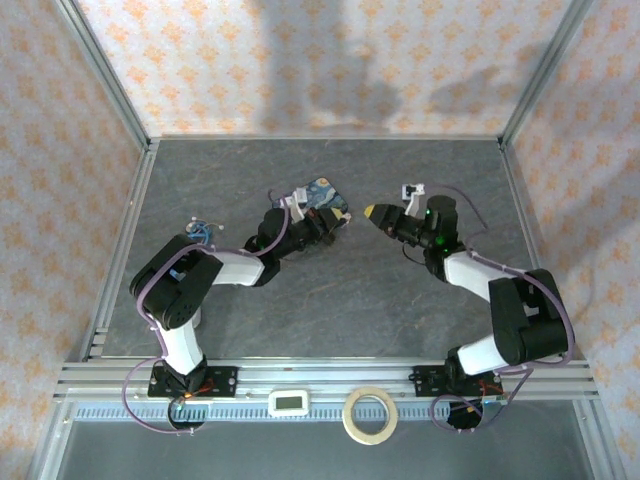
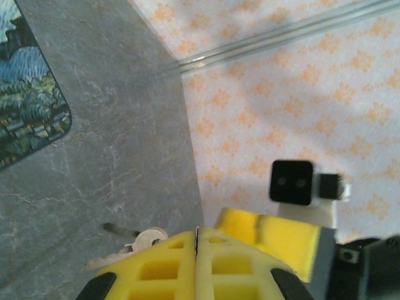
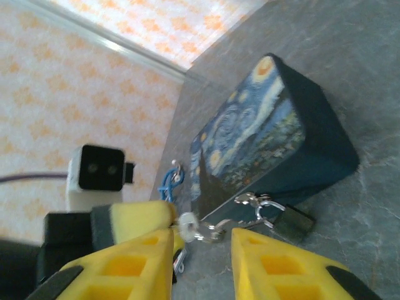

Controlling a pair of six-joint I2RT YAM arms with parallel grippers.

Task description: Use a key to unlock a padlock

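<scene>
Two robot arms lean in over the grey bench (image 1: 330, 300) and meet near the middle of its far edge, where a blue Starry-Night tin (image 1: 325, 193) lies flat. The left claw (image 2: 197, 240) is pressed shut, its yellow fingers meeting along one seam. Its tips hold up the key and padlock. The right claw (image 3: 203, 240) stands partly open and holds nothing.

The padlock (image 3: 292, 224), a small dark-bodied thing with a thin shackle, hangs in the air by the left claw's tip, in front of the tin. The key (image 3: 186, 222) is just beside it in the air, joined to it by a few silvery links. Its round head sits a little way in front of the right claw's fingers and close to the left claw's tip.

The job in hand looks to be getting hold of the key. Done well, that means closing squarely on the round head and leaving the blade free. The lock body should be steadied by the left claw's hold so the links do not drag it away.
</scene>
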